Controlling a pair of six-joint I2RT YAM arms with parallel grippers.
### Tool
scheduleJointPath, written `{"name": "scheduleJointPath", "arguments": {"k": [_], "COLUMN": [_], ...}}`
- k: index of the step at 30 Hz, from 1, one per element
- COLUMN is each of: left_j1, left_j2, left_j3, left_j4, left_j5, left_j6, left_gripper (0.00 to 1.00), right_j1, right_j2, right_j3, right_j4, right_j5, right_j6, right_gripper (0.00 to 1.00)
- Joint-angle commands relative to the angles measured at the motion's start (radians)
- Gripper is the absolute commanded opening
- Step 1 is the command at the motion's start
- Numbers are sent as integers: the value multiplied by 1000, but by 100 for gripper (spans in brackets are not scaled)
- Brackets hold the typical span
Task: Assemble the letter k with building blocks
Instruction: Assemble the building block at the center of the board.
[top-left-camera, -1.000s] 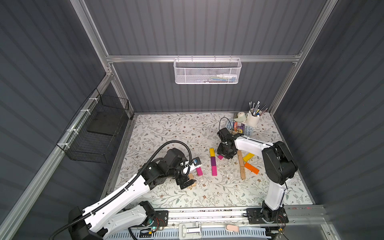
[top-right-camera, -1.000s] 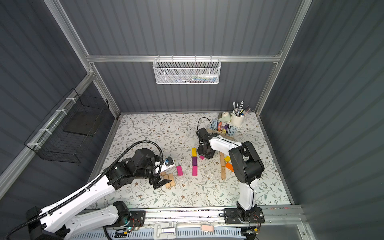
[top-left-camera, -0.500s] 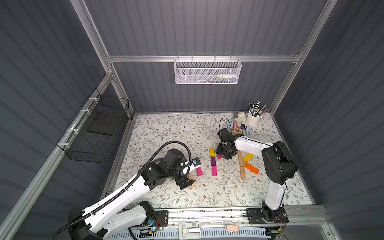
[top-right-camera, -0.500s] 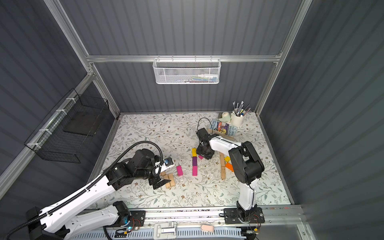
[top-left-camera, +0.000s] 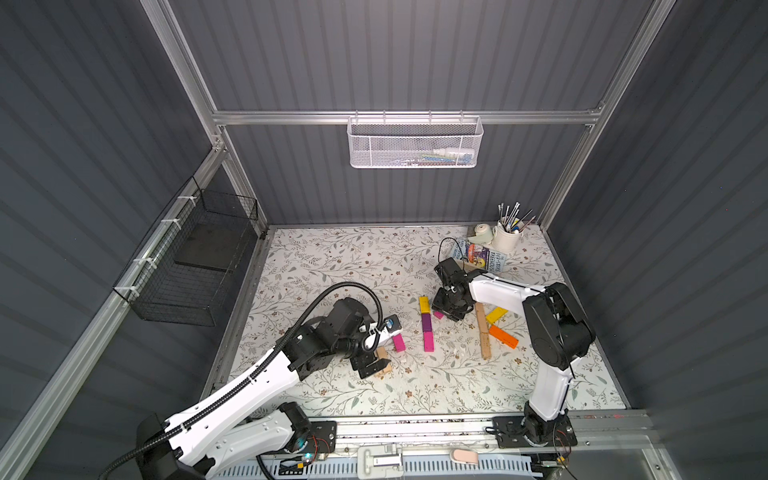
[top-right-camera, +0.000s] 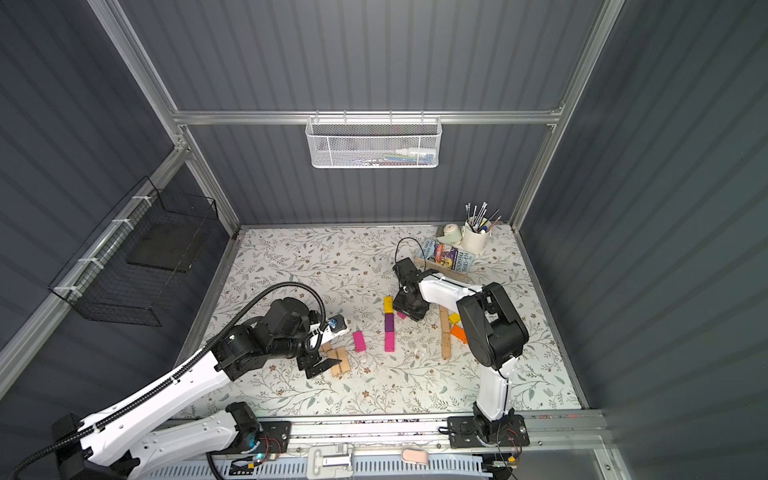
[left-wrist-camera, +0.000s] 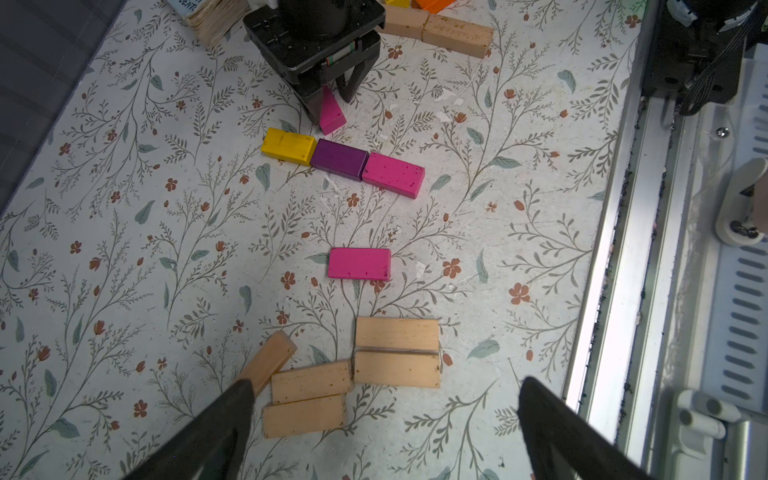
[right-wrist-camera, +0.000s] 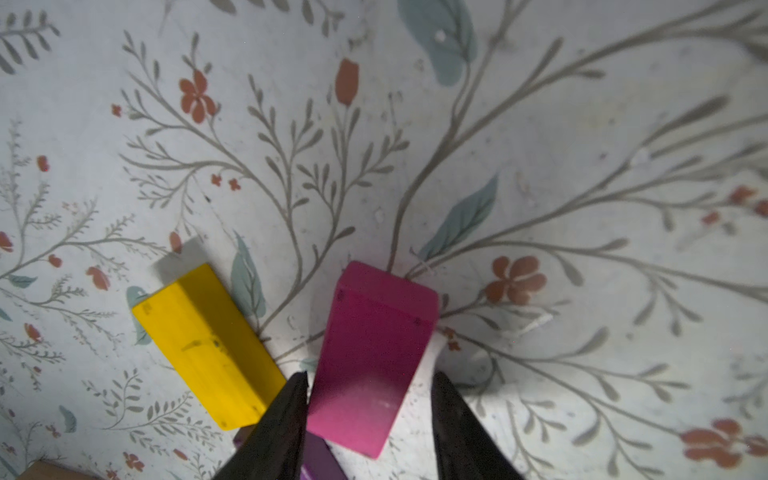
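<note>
In both top views the right gripper (top-left-camera: 443, 312) stands low just beside the stem row (top-left-camera: 426, 323), a yellow, a purple and a magenta bar laid end to end. It is on the row's side facing the right arm, with a magenta block (top-left-camera: 437, 316) under it. In the left wrist view the left gripper (left-wrist-camera: 386, 386) hangs spread wide, holding nothing, above the tan blocks (left-wrist-camera: 397, 353), which lie off the row's opposite side, beyond a loose magenta bar (left-wrist-camera: 359, 263). From here the magenta block leans, low end by the row's yellow-purple joint, high end between the right fingers. In the right wrist view one finger (right-wrist-camera: 286, 415) lies against the block while the other stands clear, with table (right-wrist-camera: 540, 166) showing between. The jaws are parted around the block, not clamped. This looks like laying the k's upper arm. Let the block settle flat, slanting away from the row with its inner end touching the joint. Then rise straight up, since the yellow bar (right-wrist-camera: 203, 345) sits close to that finger.
</note>
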Motion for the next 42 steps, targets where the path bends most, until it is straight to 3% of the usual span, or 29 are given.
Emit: {"name": "scheduleJointPath", "arguments": {"k": [1, 13, 42], "left_j1": [-2, -2, -2], "left_j2": [-5, 1, -2], "left_j3": [-10, -11, -12], "left_j4": [-14, -17, -16], "left_j5": [-4, -19, -28], "left_j6": [16, 18, 15], "left_gripper": [100, 100, 99], "right_j1": [-5, -5, 18], "right_j2": [7, -35, -69], "right_j3": [-6, -41, -109], "right_j4": [-30, -13, 56], "right_j5": [23, -2, -79], "right_j6": [7, 44, 107], "right_gripper": [47, 40, 36]}}
